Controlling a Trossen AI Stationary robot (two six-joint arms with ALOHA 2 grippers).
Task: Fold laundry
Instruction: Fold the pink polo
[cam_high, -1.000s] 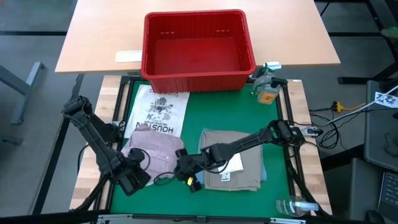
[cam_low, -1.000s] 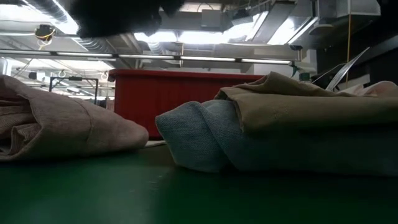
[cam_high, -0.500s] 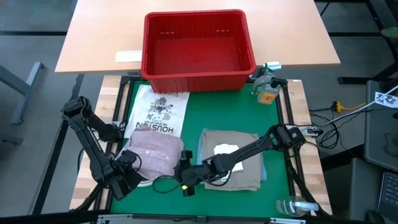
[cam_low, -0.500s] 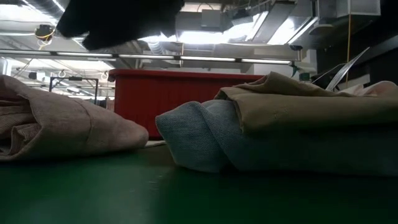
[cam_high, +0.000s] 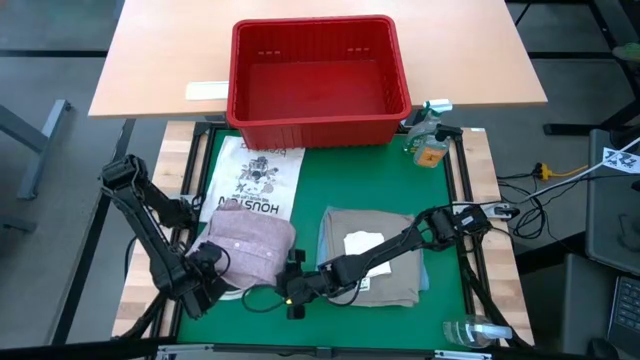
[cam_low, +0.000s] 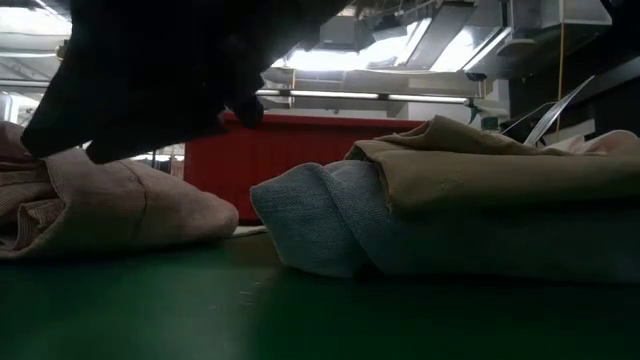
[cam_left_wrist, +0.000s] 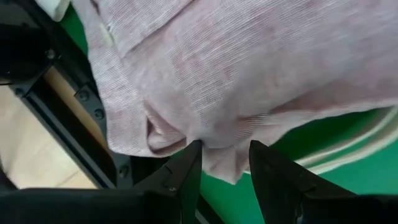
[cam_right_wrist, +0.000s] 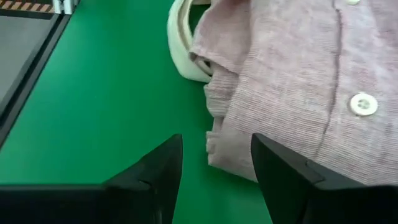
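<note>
The pale pink shirt (cam_high: 247, 243) lies folded on the green mat, left of centre. My left gripper (cam_left_wrist: 222, 163) points down over its near-left corner, open, one finger on each side of the cloth's edge. My right gripper (cam_right_wrist: 216, 163) is open and slants down at the shirt's near-right corner (cam_right_wrist: 219, 148), just short of it. A tan cloth (cam_high: 372, 255) lies folded on the light blue jeans (cam_low: 330, 225) to the right. In the low view a dark arm part (cam_low: 150, 80) hangs over the shirt (cam_low: 110, 205). My left gripper has the shirt's near-left edge (cam_left_wrist: 219, 155) between its open fingers, coming from above. Whether the fingertips (cam_left_wrist: 191, 155) touch the cloth, I cannot tell.
A white printed tote bag lies flat beyond the pink shirt. A red basket (cam_high: 318, 120) stands on the wooden table at the far side. Bottles stand at the far right (cam_high: 430, 145) and near right (cam_high: 470, 332). A cream curved band (cam_right_wrist: 180, 46) sticks out under the shirt's near edge.
Both grippers have come down toward the pink shirt. The left one has shifted toward the table's left edge, to the shirt's near-left corner. The right one has turned its wrist. The laundry has stayed still.
</note>
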